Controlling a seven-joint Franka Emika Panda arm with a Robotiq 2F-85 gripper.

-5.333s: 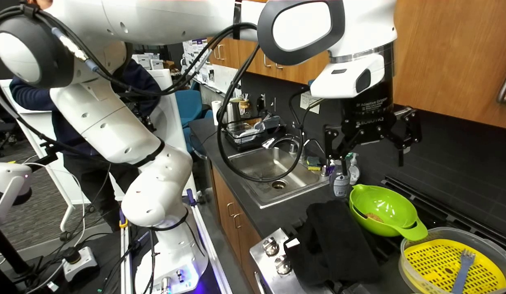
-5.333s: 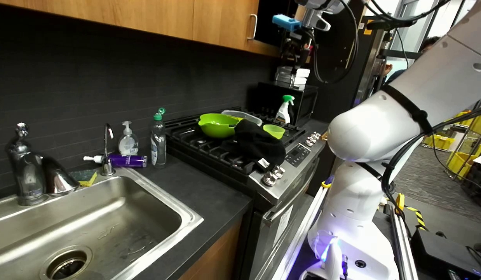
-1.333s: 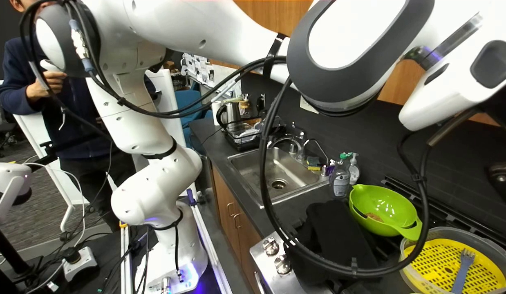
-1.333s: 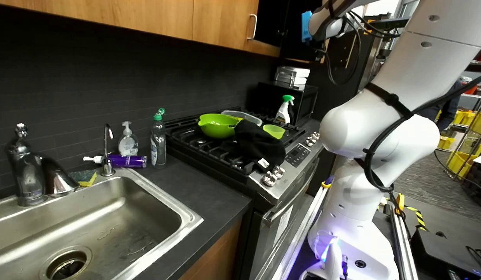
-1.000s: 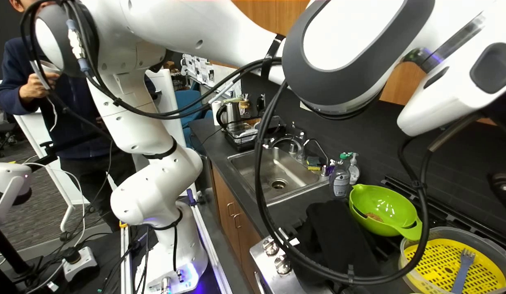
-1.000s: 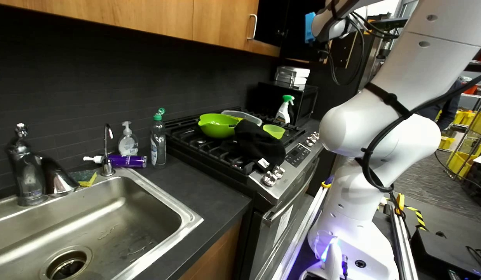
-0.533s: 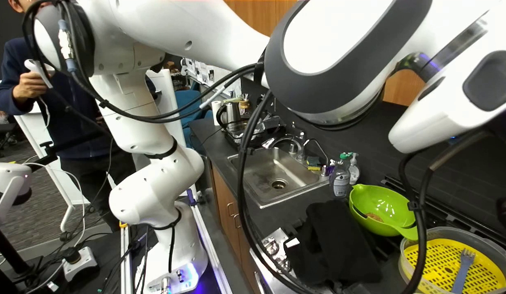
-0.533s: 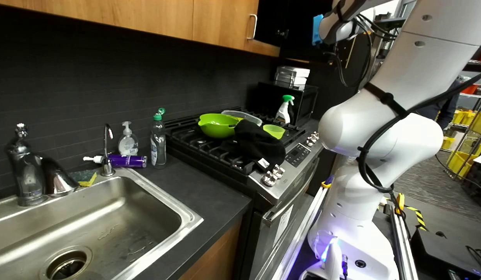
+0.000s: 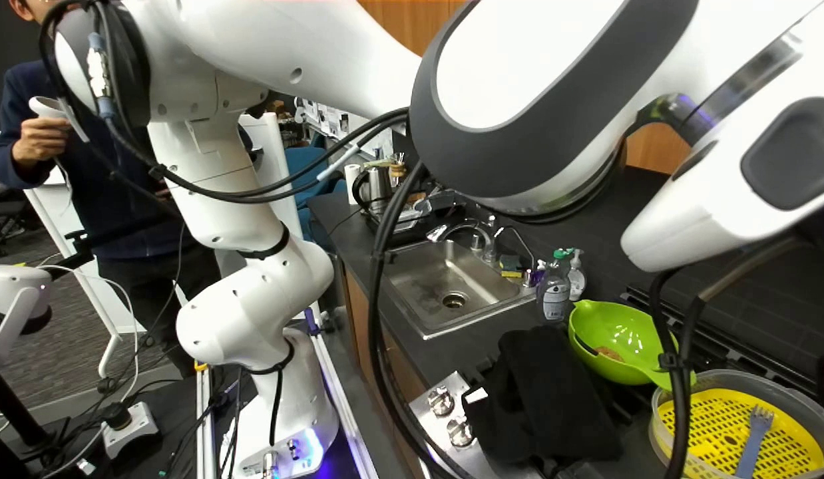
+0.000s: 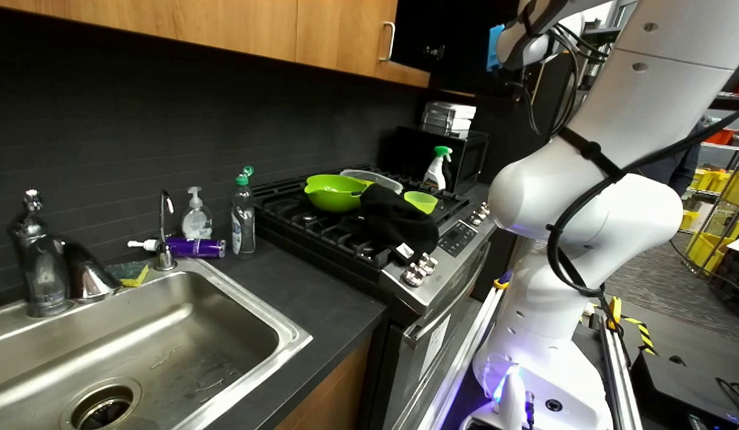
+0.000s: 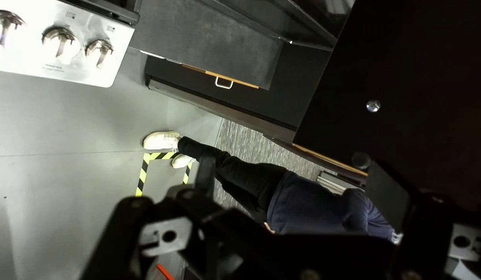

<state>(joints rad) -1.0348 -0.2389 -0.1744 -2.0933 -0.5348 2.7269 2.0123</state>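
Note:
In the wrist view my gripper (image 11: 295, 184) stands open with nothing between its fingers. A dark panel (image 11: 419, 77) with a thin wood-coloured edge and a shiny stud fills the right side there. The right-hand finger (image 11: 386, 196) overlaps it in the picture; I cannot tell whether they touch. Between the jaws, farther off, a person in navy (image 11: 310, 206) stands on the floor. In an exterior view the wrist camera's blue case (image 10: 495, 48) is beside a dark cabinet opening (image 10: 420, 36); the fingers are hidden there.
On the stove are a green bowl (image 9: 641, 332), a black cloth (image 9: 552, 399) and a clear tub (image 9: 811, 392) with a yellow strainer and blue fork (image 9: 751, 439). A spray bottle (image 10: 435, 173) stands by the microwave (image 10: 474, 155). The sink (image 10: 184, 322) has bottles beside it.
The gripper pointed down above the stove several seconds ago; the wrist has since swung round sideways. Over the last second the wrist moved slightly, rightward past the cabinet in an exterior view. Stove items stayed put.

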